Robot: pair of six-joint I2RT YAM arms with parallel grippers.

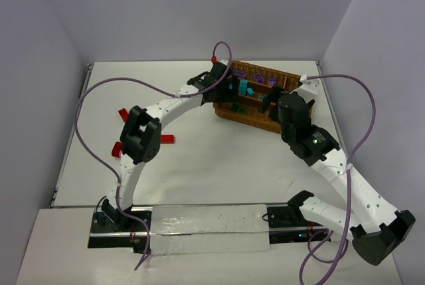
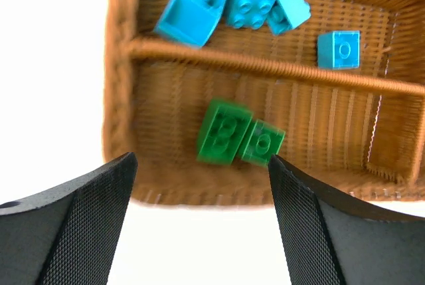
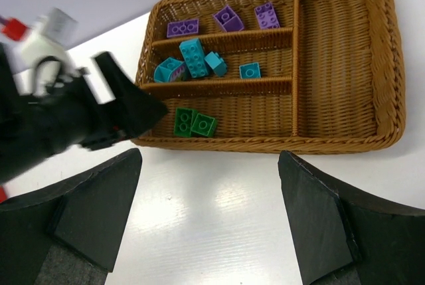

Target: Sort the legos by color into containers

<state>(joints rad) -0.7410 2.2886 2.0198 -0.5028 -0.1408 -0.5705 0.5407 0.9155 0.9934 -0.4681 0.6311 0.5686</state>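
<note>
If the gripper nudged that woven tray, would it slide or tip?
Probably slide, not tip: the wicker tray sits low and wide on the smooth table. Likely light, holding only a few small bricks. Its woven walls look fairly stiff.

A white desk (image 1: 219, 165) sits boxed in by plain pale lilac walls (image 1: 199, 6) at the back and both sides, under even, bright light.

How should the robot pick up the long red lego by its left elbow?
Probably from straight above, pinching the middle of the red lego across its narrow width. It lies flat on the table, and both long sides look free.
</note>
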